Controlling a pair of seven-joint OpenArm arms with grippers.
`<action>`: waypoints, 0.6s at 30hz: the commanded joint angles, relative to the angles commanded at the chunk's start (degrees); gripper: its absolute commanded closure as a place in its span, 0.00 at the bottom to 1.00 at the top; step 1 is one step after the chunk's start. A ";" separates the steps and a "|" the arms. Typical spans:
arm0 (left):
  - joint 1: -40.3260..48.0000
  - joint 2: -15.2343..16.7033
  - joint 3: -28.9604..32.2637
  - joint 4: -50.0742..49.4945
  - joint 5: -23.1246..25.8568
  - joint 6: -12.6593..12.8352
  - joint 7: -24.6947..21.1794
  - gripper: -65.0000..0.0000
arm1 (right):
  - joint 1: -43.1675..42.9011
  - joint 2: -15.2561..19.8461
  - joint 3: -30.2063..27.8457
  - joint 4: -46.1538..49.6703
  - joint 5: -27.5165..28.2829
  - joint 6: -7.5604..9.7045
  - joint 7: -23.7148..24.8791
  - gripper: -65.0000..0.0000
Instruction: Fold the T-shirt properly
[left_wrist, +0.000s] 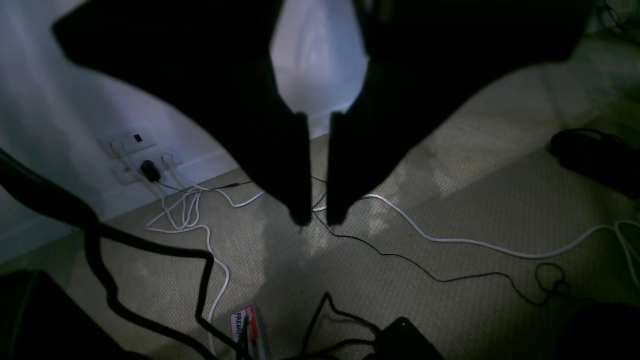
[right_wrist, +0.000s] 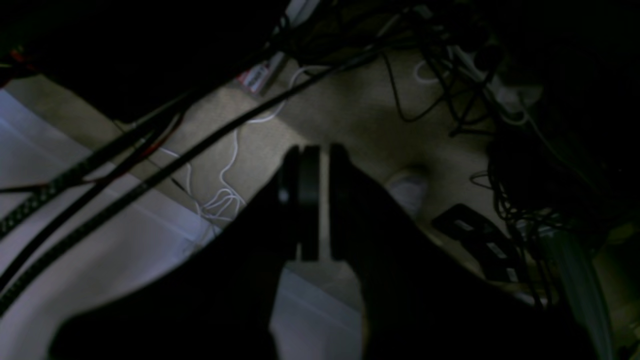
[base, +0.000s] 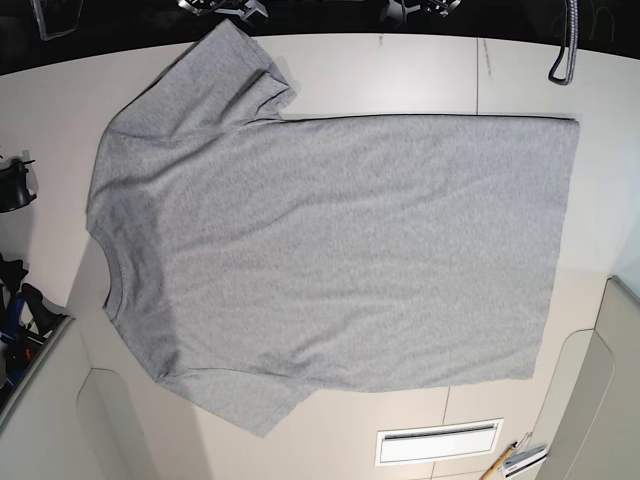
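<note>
The T-shirt (base: 330, 240) lies flat and spread out on the white table (base: 400, 70) in the base view, plain grey side up. Its neck is at the left, its hem at the right, and one sleeve points to the top left. Neither gripper shows in the base view. The left gripper (left_wrist: 316, 217) hangs over carpeted floor, away from the shirt, its dark fingers nearly together with only a thin slit and nothing between them. The right gripper (right_wrist: 324, 150) also faces the floor, its jaws drawn close and empty.
A white slotted plate (base: 437, 442) and some pens (base: 518, 460) sit near the table's front edge. A looped cable (base: 565, 50) hangs at the top right. White and black cables (left_wrist: 450, 240) and wall sockets (left_wrist: 135, 150) lie below the arms.
</note>
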 joint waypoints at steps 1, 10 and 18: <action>0.00 -0.15 0.00 0.00 0.02 0.00 -0.02 0.91 | 0.00 0.02 0.00 0.00 0.00 0.00 0.00 0.96; 0.02 -0.13 0.00 0.00 0.26 -5.60 0.00 0.91 | 0.00 0.00 0.00 0.00 -0.02 0.02 0.02 0.96; 2.08 -1.27 0.00 0.22 0.44 -9.97 0.00 0.91 | -0.42 0.17 0.00 0.00 -0.26 3.21 0.00 0.96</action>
